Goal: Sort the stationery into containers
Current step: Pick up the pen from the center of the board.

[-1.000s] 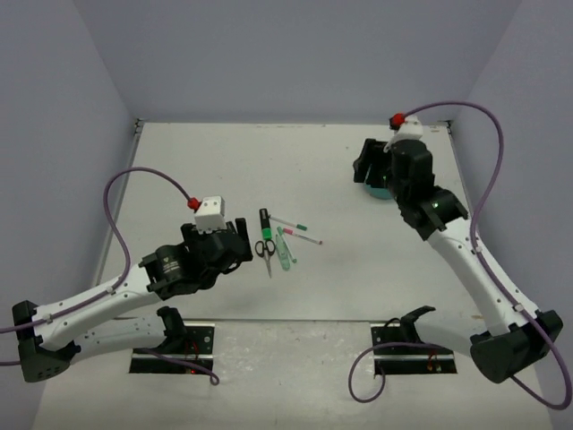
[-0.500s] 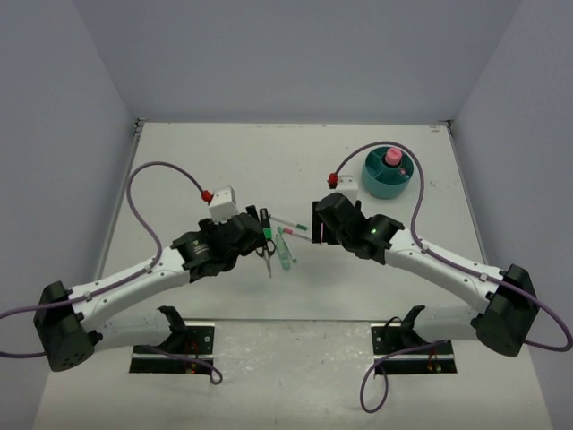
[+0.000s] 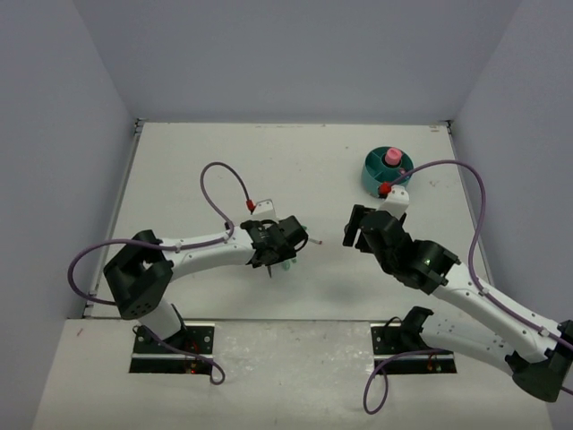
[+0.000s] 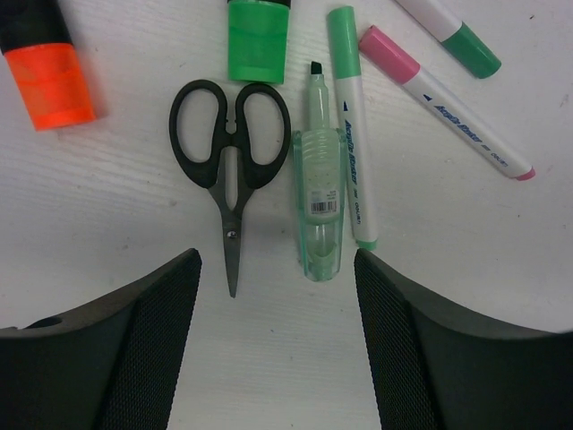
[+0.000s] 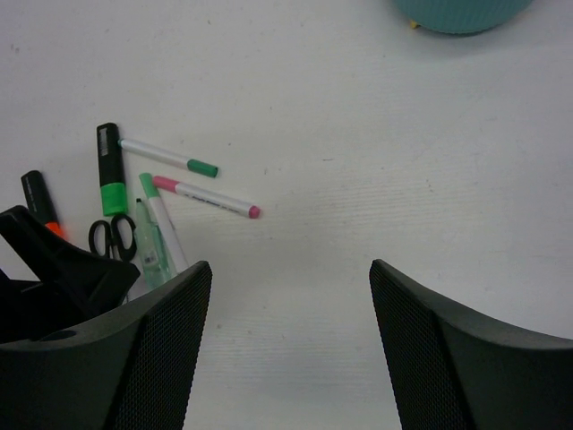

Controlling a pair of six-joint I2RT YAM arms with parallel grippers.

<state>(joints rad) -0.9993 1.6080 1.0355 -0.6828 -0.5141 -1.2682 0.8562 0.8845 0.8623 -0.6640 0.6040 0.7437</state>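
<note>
Left wrist view puts us right over the scissors (image 4: 230, 179), flat on the table (image 4: 98, 215) beside the pale green highlighter (image 4: 320, 224), left gripper (image 4: 276, 269) spread open after swinging in, while the right gripper (image 5: 285, 278), also open and empty, has backed off the pens (image 5: 204, 197), so we reckon the left arm takes this pick.

The scissors (image 4: 231, 170) lie just ahead of the left gripper (image 4: 277, 269), with a highlighter (image 4: 320, 215) just right of them and a pen (image 4: 352, 134) beside that. The organizer (image 5: 461, 13) stands far ahead of the right gripper (image 5: 286, 278), a bottle (image 3: 392, 158) inside.
</note>
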